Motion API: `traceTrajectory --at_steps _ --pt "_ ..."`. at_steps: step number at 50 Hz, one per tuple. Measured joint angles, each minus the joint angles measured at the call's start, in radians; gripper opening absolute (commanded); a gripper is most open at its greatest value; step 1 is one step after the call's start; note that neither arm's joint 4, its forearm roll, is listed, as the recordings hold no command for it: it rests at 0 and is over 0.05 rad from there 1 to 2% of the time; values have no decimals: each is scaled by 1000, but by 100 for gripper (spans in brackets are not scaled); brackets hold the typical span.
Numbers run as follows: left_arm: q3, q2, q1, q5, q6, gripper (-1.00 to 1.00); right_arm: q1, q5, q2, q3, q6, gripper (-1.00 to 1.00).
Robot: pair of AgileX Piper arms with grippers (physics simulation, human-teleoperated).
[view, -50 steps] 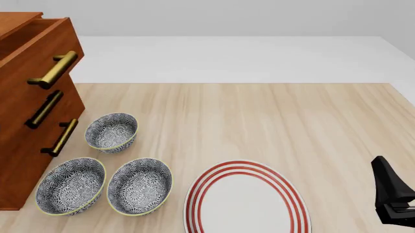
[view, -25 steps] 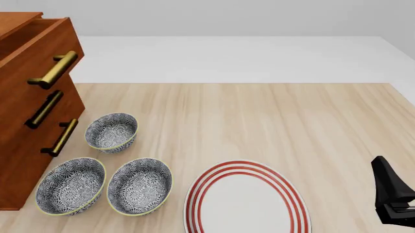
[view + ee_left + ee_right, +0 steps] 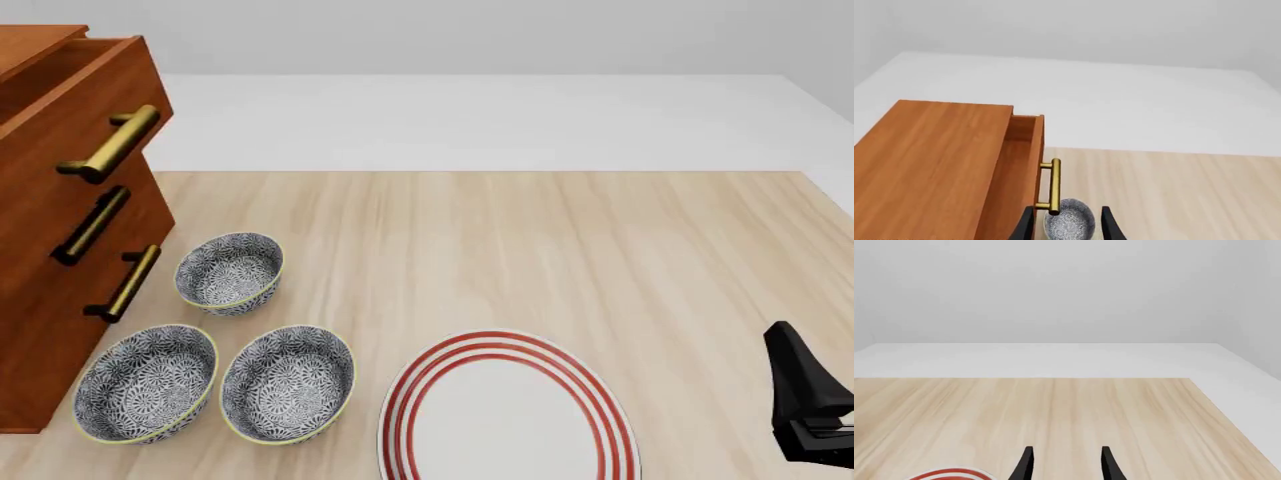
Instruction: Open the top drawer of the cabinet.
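Nothing moved since prev frame: top drawer [image 3: 83, 110] pulled partway out; left gripper [image 3: 1067, 222] & right gripper [image 3: 1067, 462] jaws apart, empty.

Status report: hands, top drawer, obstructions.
Left hand open, empty, above the cabinet. Right hand open, empty, over bare table. Top drawer pulled out. Nothing blocking it; bowls sit below.

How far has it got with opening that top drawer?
It looks mostly done: the top drawer already stands out from the cabinet, its front ahead of the two drawers below. Nothing is in hand: the left gripper is open above the brass handle, not gripping it, and the right gripper is open over bare table. Little seems left, perhaps pulling further.
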Motion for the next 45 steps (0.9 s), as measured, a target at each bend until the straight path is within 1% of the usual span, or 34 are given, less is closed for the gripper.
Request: traceTrajectory --at_steps 19,45 --pt "49 43 43 -53 7 100 0 0 0 0 0 100" --pt "17 99 75 -57 39 100 0 0 0 0 0 100"
